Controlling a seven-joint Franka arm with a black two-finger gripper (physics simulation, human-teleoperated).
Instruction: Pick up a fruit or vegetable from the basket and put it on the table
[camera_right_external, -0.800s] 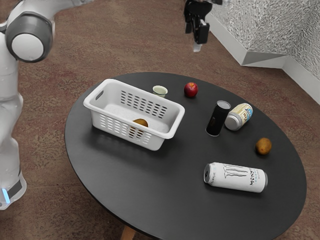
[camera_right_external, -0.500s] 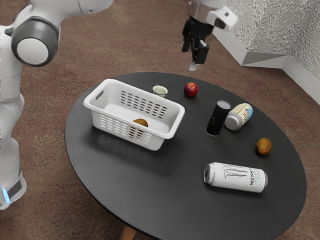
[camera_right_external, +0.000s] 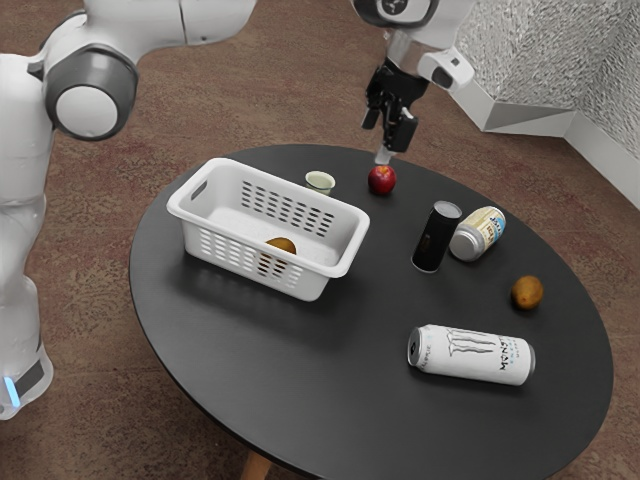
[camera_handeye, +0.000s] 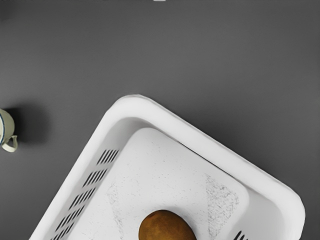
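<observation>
A slotted white plastic basket (camera_right_external: 215, 234), at the exterior view's left, partly hides the round brown fruit (camera_right_external: 281, 244) inside — the black gripper (camera_right_external: 384, 152) is empty, its opening unclear.

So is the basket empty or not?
Not empty: one brown fruit lies on the floor of the white basket, visible in both views.

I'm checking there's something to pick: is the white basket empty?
No, a round brown fruit lies inside the white basket.
</observation>
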